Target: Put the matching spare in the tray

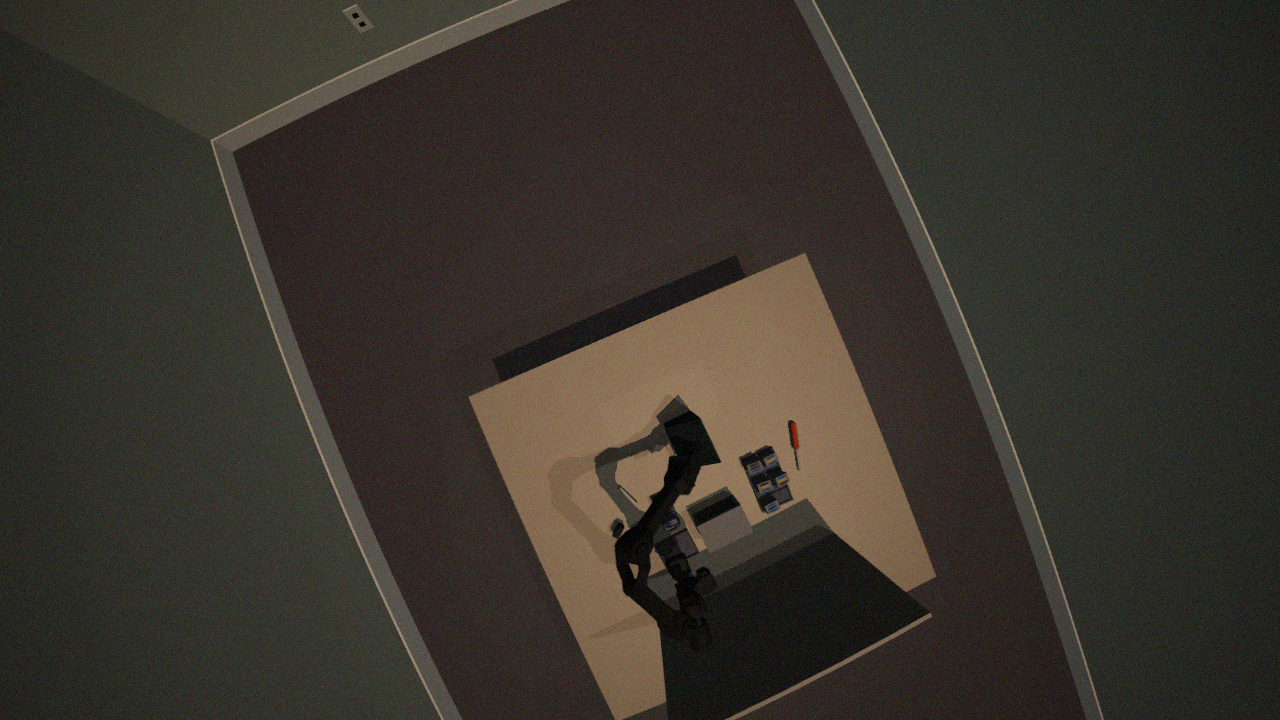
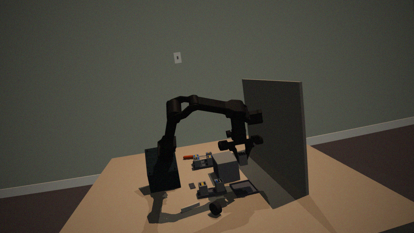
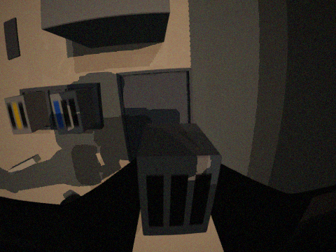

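My gripper point(image 2: 242, 156) is shut on a dark grey block point(image 2: 243, 160) point(image 3: 175, 165) with three black bars on top, held above the table. The shallow dark tray point(image 3: 155, 89) point(image 2: 238, 185) lies below; in the wrist view the block hides its lower right part, and a shadow falls in it. A low rack point(image 2: 209, 195) point(image 3: 101, 108) beside the tray holds a yellow-striped block point(image 2: 203, 188) point(image 3: 17, 113) and a blue-striped block point(image 2: 219, 185) point(image 3: 57, 112). Farther off, another rack point(image 2: 202, 167) holds several striped blocks. I cannot tell which thing is the mounted unit; no code is readable.
A large grey box point(image 2: 227, 166) point(image 3: 108, 10) point(image 1: 726, 530) stands behind the tray. A tall dark panel point(image 2: 275, 130) point(image 1: 778, 617) stands close to the gripper. A red screwdriver point(image 1: 793, 436) point(image 2: 188, 157), a dark wheel point(image 2: 215, 207), a grey bar point(image 2: 190, 207) and a small flat piece point(image 2: 191, 185) point(image 3: 12, 38) lie around.
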You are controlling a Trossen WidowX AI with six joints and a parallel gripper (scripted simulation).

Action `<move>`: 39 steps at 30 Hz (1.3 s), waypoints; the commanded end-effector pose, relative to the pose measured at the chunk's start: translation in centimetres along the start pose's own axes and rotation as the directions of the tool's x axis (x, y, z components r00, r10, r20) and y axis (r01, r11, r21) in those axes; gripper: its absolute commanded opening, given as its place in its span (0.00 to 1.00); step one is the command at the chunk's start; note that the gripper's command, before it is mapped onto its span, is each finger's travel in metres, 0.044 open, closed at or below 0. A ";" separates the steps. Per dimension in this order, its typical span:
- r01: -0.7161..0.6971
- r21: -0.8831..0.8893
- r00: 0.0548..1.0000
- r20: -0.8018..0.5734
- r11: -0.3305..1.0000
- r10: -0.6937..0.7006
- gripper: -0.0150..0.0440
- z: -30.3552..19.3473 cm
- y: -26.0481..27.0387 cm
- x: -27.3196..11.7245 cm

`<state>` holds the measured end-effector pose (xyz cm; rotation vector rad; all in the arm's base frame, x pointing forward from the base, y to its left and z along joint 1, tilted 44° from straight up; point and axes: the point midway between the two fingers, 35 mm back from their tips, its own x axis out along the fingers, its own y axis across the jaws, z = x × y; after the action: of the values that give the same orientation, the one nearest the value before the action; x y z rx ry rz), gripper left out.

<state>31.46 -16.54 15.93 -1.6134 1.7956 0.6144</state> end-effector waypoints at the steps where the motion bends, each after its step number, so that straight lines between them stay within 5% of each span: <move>1: -0.004 -0.010 1.000 0.004 1.000 0.004 0.25 0.2 0.1 0.5; 39: -0.003 -0.009 1.000 0.004 1.000 0.003 0.25 0.2 0.0 4.5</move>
<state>31.46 -19.40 13.00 -1.6134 1.7956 0.6134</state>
